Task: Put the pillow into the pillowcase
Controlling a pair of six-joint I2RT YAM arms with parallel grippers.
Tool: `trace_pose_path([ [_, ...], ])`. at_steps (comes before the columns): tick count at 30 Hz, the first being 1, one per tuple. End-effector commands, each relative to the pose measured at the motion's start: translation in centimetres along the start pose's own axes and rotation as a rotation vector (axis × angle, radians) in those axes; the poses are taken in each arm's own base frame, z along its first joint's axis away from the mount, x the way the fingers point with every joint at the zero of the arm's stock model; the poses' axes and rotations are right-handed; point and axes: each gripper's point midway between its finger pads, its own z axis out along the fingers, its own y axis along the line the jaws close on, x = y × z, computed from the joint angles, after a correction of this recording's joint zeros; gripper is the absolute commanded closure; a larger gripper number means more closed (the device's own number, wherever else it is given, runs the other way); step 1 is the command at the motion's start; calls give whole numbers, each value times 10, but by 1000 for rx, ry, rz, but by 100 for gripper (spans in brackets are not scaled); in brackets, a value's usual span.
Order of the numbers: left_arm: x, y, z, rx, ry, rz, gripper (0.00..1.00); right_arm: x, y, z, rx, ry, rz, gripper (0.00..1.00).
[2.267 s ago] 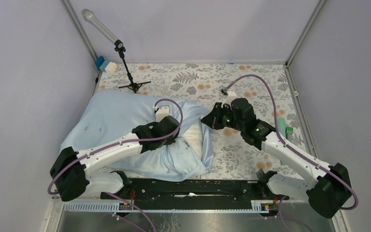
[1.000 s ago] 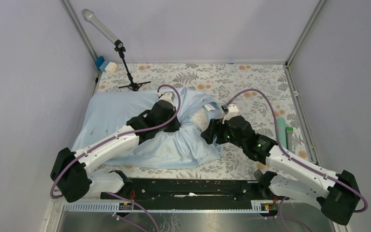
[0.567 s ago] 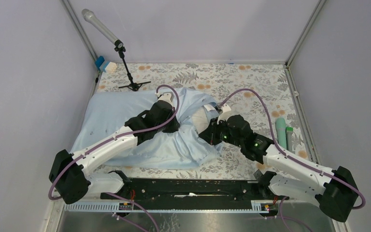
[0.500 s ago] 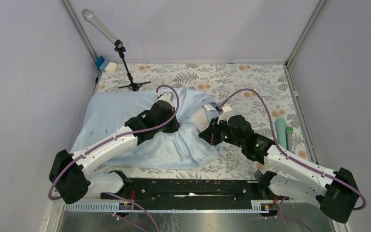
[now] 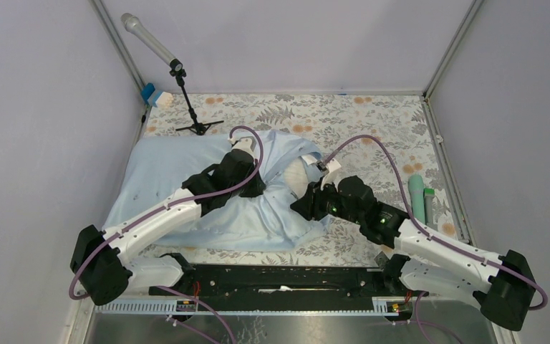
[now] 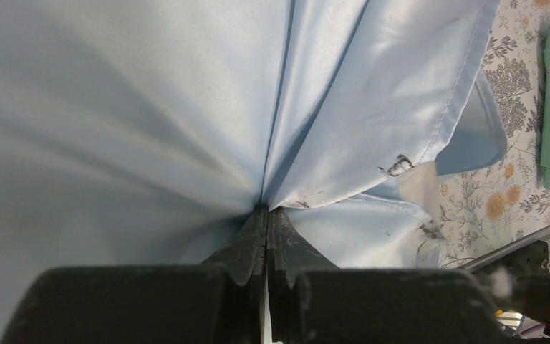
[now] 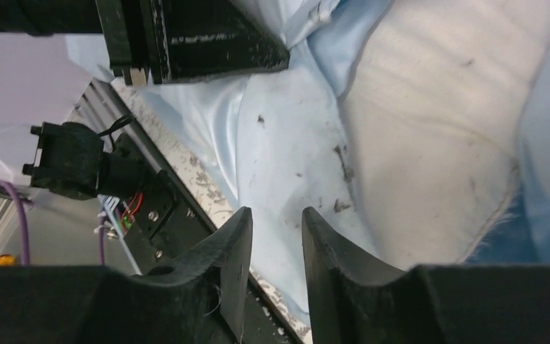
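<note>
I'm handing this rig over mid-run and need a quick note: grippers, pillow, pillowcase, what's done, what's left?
Left gripper: shut on the pillowcase, fabric bunched at the pinch.
Right gripper: open, holding nothing, at the case's mouth.
Pillow: mostly inside, one cream end showing at the mouth.
Left to do: push that end in, pull the case over it.

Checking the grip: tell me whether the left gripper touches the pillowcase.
Touching. Left wrist view: the left gripper pinches the pillowcase, folds fanning from its closed tips.
</note>
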Motion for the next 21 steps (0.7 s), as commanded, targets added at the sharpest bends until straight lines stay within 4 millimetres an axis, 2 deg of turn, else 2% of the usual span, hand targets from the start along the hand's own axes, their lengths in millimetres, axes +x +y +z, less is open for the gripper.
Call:
trace_pose_path([
  [1, 2, 0, -10, -4, 9, 1, 100, -38, -3, -1, 72, -101, -121, 58],
  [6, 2, 1, -10, -5, 8, -1, 100, -31, -13, 16, 101, -50, -168, 49],
  [10, 3, 2, -12, -4, 7, -3, 100, -29, -22, 20, 134, -47, -193, 44],
  [21, 3, 3, -14, -1, 1, -8, 100, -22, -29, 24, 154, -28, -200, 42],
])
